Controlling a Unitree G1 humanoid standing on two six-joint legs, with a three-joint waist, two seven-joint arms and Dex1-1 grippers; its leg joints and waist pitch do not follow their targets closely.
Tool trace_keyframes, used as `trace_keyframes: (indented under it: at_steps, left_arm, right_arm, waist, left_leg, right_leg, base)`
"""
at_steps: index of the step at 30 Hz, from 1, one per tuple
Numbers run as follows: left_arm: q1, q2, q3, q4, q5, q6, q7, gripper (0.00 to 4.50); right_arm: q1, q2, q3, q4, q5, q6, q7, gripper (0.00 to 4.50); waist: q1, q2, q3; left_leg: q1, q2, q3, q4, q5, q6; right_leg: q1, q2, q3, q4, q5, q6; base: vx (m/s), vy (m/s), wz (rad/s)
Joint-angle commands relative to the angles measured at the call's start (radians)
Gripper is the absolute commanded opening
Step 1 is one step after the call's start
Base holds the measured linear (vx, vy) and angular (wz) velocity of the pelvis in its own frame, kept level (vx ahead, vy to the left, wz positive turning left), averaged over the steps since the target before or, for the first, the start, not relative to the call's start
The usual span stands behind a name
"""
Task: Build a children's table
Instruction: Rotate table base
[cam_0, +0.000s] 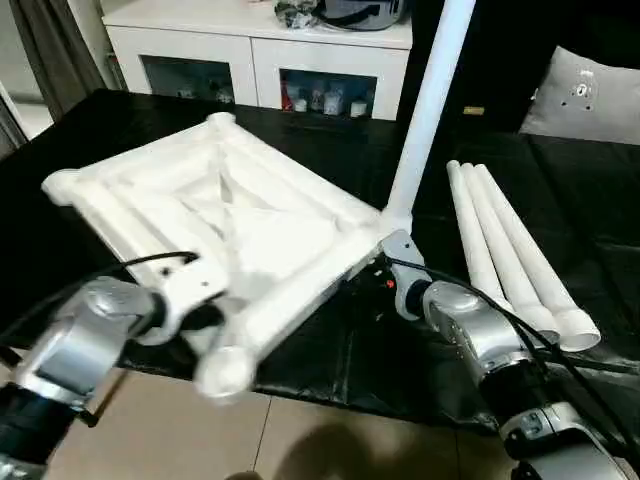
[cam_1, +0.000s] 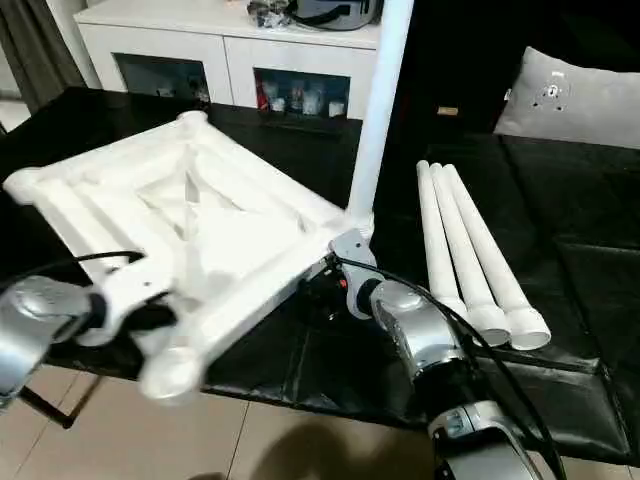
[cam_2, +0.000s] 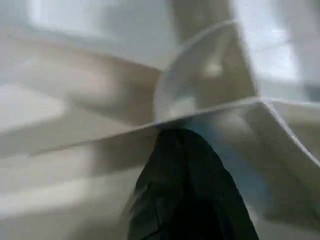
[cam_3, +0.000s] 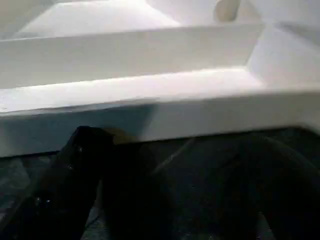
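The children's table top (cam_0: 250, 230) lies upside down and tilted on the black surface, its ribbed underside facing up. One white leg (cam_0: 425, 110) stands upright in the right corner socket. Three more legs (cam_0: 510, 250) lie side by side to the right. My left gripper (cam_0: 205, 300) is shut at the top's near left edge, and its black fingers (cam_2: 185, 190) press against the ribs. My right gripper (cam_0: 385, 272) is open low beside the corner with the standing leg. Its fingers (cam_3: 75, 175) are spread just below the top's rim (cam_3: 150, 120).
A white cabinet with glass doors (cam_0: 260, 60) stands behind the black surface (cam_0: 570, 190). A grey cushion (cam_0: 585, 95) rests at the back right. The top's near corner socket (cam_0: 225, 372) overhangs the front edge above the tiled floor (cam_0: 300, 440).
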Motion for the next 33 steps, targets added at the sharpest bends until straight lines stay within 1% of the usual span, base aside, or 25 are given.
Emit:
trace_keyframes:
  at_steps: [1, 2, 3, 4, 6, 7, 8, 10, 11, 13, 14, 17, 18, 19, 20, 22, 23, 24, 25, 26, 27, 28, 29, 31, 33]
  left_arm:
    - [-0.01, -0.047, -0.05, 0.009, -0.057, -0.023, -0.052, 0.04]
    - [-0.02, -0.076, -0.049, 0.011, -0.081, -0.029, -0.063, 0.04]
    - [-0.052, -0.143, -0.057, 0.03, -0.112, -0.049, -0.081, 0.04]
    - [-0.058, -0.154, -0.059, 0.035, -0.116, -0.052, -0.084, 0.04]
    - [-0.074, -0.185, -0.068, 0.05, -0.126, -0.06, -0.094, 0.04]
    - [-0.085, -0.207, -0.073, 0.063, -0.129, -0.068, -0.097, 0.04]
    - [-0.093, -0.221, -0.077, 0.072, -0.13, -0.075, -0.1, 0.04]
    - [-0.114, -0.258, -0.092, 0.109, -0.106, -0.109, -0.075, 0.04]
    - [-0.13, -0.291, -0.094, 0.146, -0.088, -0.139, -0.035, 0.04]
    - [-0.136, -0.305, -0.093, 0.161, -0.082, -0.149, -0.017, 0.04]
    - [-0.145, -0.324, -0.09, 0.186, -0.076, -0.164, 0.003, 0.04]
    - [-0.183, -0.389, -0.074, 0.288, -0.036, -0.217, 0.124, 0.04]
    - [-0.196, -0.407, -0.068, 0.325, -0.02, -0.232, 0.172, 0.04]
    - [-0.21, -0.427, -0.061, 0.364, -0.001, -0.249, 0.223, 0.04]
    - [-0.21, -0.427, -0.061, 0.364, -0.001, -0.249, 0.223, 0.04]
    - [-0.219, -0.458, -0.041, 0.399, 0.01, -0.294, 0.286, 0.04]
    - [-0.216, -0.467, -0.03, 0.397, -0.001, -0.306, 0.289, 0.04]
    - [-0.203, -0.476, -0.015, 0.368, -0.022, -0.309, 0.28, 0.22]
    - [-0.203, -0.476, -0.015, 0.368, -0.022, -0.309, 0.28, 0.41]
    - [-0.172, -0.482, 0.0, 0.301, -0.052, -0.312, 0.259, 0.41]
    - [-0.148, -0.479, 0.003, 0.248, -0.07, -0.303, 0.237, 0.44]
    - [-0.145, -0.478, 0.003, 0.242, -0.072, -0.302, 0.234, 0.51]
    - [-0.122, -0.474, 0.006, 0.195, -0.089, -0.297, 0.214, 0.72]
    - [-0.085, -0.464, 0.016, 0.116, -0.116, -0.27, 0.199, 0.81]
    - [-0.076, -0.458, 0.024, 0.096, -0.122, -0.261, 0.203, 0.86]
  right_arm:
    - [-0.035, 0.011, -0.003, 0.017, -0.007, -0.021, -0.005, 4.5]
    - [-0.044, 0.014, -0.004, 0.032, -0.009, -0.028, -0.007, 4.5]
    - [-0.064, 0.024, -0.006, 0.066, -0.017, -0.05, -0.012, 4.5]
    - [-0.066, 0.025, -0.006, 0.071, -0.018, -0.054, -0.013, 4.5]
    - [-0.074, 0.027, -0.005, 0.082, -0.025, -0.066, -0.019, 4.5]
    - [-0.078, 0.028, -0.007, 0.088, -0.026, -0.07, -0.021, 4.5]
    - [-0.081, 0.029, -0.008, 0.092, -0.026, -0.072, -0.022, 4.5]
    - [-0.086, 0.027, -0.012, 0.097, -0.028, -0.084, -0.03, 4.5]
    - [-0.086, 0.021, -0.016, 0.098, -0.031, -0.088, -0.039, 4.5]
    - [-0.086, 0.019, -0.017, 0.098, -0.032, -0.088, -0.042, 4.5]
    - [-0.09, 0.018, -0.022, 0.107, -0.036, -0.094, -0.045, 4.5]
    - [-0.091, 0.006, -0.04, 0.115, -0.047, -0.102, -0.071, 4.5]
    - [-0.09, 0.0, -0.048, 0.11, -0.049, -0.097, -0.083, 4.5]
    - [-0.089, -0.005, -0.058, 0.103, -0.052, -0.092, -0.096, 4.5]
    - [-0.089, -0.005, -0.058, 0.103, -0.052, -0.092, -0.096, 4.5]
    - [-0.073, -0.012, -0.101, 0.026, -0.047, -0.014, -0.166, 4.5]
    - [-0.066, -0.012, -0.117, -0.009, -0.041, 0.022, -0.189, 4.5]
    - [-0.054, -0.015, -0.137, -0.061, -0.039, 0.078, -0.22, 4.5]
    - [-0.054, -0.015, -0.137, -0.061, -0.039, 0.078, -0.22, 4.5]
    - [-0.037, -0.023, -0.161, -0.14, -0.043, 0.166, -0.258, 4.5]
    - [-0.03, -0.028, -0.177, -0.181, -0.042, 0.197, -0.271, 4.5]
    - [-0.029, -0.029, -0.179, -0.186, -0.042, 0.201, -0.273, 4.5]
    - [-0.024, -0.034, -0.192, -0.22, -0.045, 0.224, -0.284, 4.5]
    - [-0.026, -0.038, -0.232, -0.274, -0.042, 0.261, -0.312, 4.5]
    - [-0.029, -0.038, -0.248, -0.29, -0.039, 0.272, -0.324, 4.5]
  waist:
    - [-0.005, 0.0, -0.055]
    - [-0.002, -0.001, -0.056]
    - [-0.006, 0.0, -0.054]
    - [-0.003, -0.001, -0.057]
    - [-0.005, -0.002, -0.058]
    - [-0.007, -0.002, -0.059]
    - [-0.011, -0.006, -0.06]
    - [-0.013, -0.002, -0.062]
    - [-0.016, -0.004, -0.061]
    - [-0.015, -0.006, -0.061]
    - [-0.016, -0.006, -0.06]
    - [-0.018, -0.006, -0.058]
    - [-0.015, -0.003, -0.058]
    - [-0.011, -0.005, -0.057]
    - [-0.011, -0.005, -0.057]
    - [-0.007, -0.006, -0.057]
    - [-0.006, -0.007, -0.062]
    - [-0.006, -0.008, -0.061]
    - [-0.004, -0.007, -0.063]
    - [-0.004, -0.005, -0.062]
    - [-0.001, -0.001, -0.065]
    - [0.0, -0.002, -0.065]
    - [0.001, 0.003, -0.064]
    - [0.004, -0.002, -0.062]
    - [0.001, 0.001, -0.058]
  left_leg:
    - [0.013, 0.047, -0.017, -0.076, -0.233, -0.028]
    - [0.014, 0.046, -0.016, -0.074, -0.22, -0.026]
    - [0.012, 0.048, -0.014, -0.074, -0.215, -0.022]
    - [0.012, 0.046, -0.015, -0.072, -0.205, -0.025]
    - [0.011, 0.047, -0.015, -0.072, -0.189, -0.025]
    - [0.009, 0.046, -0.016, -0.071, -0.182, -0.024]
    - [0.003, 0.045, -0.017, -0.07, -0.161, -0.017]
    - [0.006, 0.044, -0.015, -0.066, -0.148, -0.008]
    - [0.005, 0.042, -0.013, -0.065, -0.144, 0.0]
    - [0.003, 0.044, -0.013, -0.064, -0.142, 0.006]
    - [0.002, 0.043, -0.013, -0.064, -0.144, 0.008]
    - [0.009, 0.044, -0.011, -0.063, -0.175, 0.004]
    - [0.009, 0.044, -0.012, -0.063, -0.179, 0.001]
    - [0.01, 0.044, -0.013, -0.064, -0.19, 0.001]
    - [0.01, 0.044, -0.013, -0.064, -0.19, 0.001]
    - [0.009, 0.045, -0.015, -0.065, -0.187, -0.002]
    - [0.009, 0.047, -0.017, -0.065, -0.175, -0.001]
    - [0.009, 0.047, -0.016, -0.065, -0.168, 0.002]
    - [0.008, 0.048, -0.016, -0.064, -0.144, 0.003]
    - [0.009, 0.049, -0.016, -0.064, -0.137, 0.005]
    - [0.008, 0.05, -0.016, -0.062, -0.12, 0.006]
    - [0.009, 0.052, -0.016, -0.062, -0.118, 0.006]
    - [0.012, 0.05, -0.013, -0.061, -0.129, 0.005]
    - [0.009, 0.052, -0.014, -0.064, -0.14, -0.001]
    - [0.011, 0.049, -0.012, -0.066, -0.173, -0.011]
  right_leg:
    - [0.044, -0.082, 0.055, -0.071, -0.211, -0.184]
    - [0.045, -0.085, 0.055, -0.069, -0.219, -0.189]
    - [0.043, -0.082, 0.056, -0.072, -0.218, -0.188]
    - [0.048, -0.084, 0.055, -0.07, -0.21, -0.185]
    - [0.049, -0.083, 0.054, -0.067, -0.184, -0.188]
    - [0.051, -0.084, 0.054, -0.065, -0.168, -0.19]
    - [0.058, -0.083, 0.053, -0.063, -0.142, -0.192]
    - [0.056, -0.082, 0.053, -0.062, -0.113, -0.2]
    - [0.056, -0.08, 0.053, -0.064, -0.105, -0.204]
    - [0.06, -0.082, 0.052, -0.063, -0.105, -0.209]
    - [0.06, -0.081, 0.052, -0.065, -0.114, -0.207]
    - [0.055, -0.078, 0.052, -0.073, -0.161, -0.199]
    - [0.056, -0.078, 0.051, -0.073, -0.169, -0.196]
    - [0.055, -0.078, 0.051, -0.076, -0.194, -0.184]
    - [0.055, -0.078, 0.051, -0.076, -0.194, -0.184]
    - [0.056, -0.078, 0.051, -0.077, -0.204, -0.17]
    - [0.057, -0.08, 0.051, -0.073, -0.184, -0.168]
    - [0.057, -0.078, 0.051, -0.073, -0.173, -0.169]
    - [0.058, -0.079, 0.052, -0.067, -0.137, -0.173]
    - [0.056, -0.078, 0.052, -0.065, -0.116, -0.179]
    - [0.056, -0.079, 0.052, -0.06, -0.081, -0.187]
    - [0.056, -0.08, 0.053, -0.06, -0.069, -0.19]
    - [0.05, -0.077, 0.052, -0.062, -0.073, -0.195]
    - [0.055, -0.079, 0.053, -0.062, -0.086, -0.195]
    - [0.051, -0.076, 0.053, -0.068, -0.134, -0.183]
  base:
    - [0.0, 0.0, 0.0]
    - [0.0, 0.0, 0.0]
    - [0.0, 0.0, 0.0]
    - [0.0, 0.0, 0.0]
    - [0.0, 0.0, 0.0]
    - [0.0, 0.0, 0.0]
    - [0.0, 0.0, 0.0]
    - [0.0, 0.0, 0.0]
    - [0.0, 0.0, 0.0]
    - [0.0, 0.0, 0.0]
    - [0.0, 0.0, 0.0]
    - [0.0, 0.0, 0.0]
    - [0.0, 0.0, 0.0]
    - [0.0, 0.0, 0.0]
    - [0.0, 0.0, 0.0]
    - [0.0, 0.0, 0.0]
    - [0.0, 0.0, 0.0]
    - [0.0, 0.0, 0.0]
    - [0.0, 0.0, 0.0]
    - [0.0, 0.0, 0.0]
    - [0.0, 0.0, 0.0]
    - [0.0, 0.0, 0.0]
    - [0.0, 0.0, 0.0]
    - [0.0, 0.0, 0.0]
    - [0.0, 0.0, 0.0]
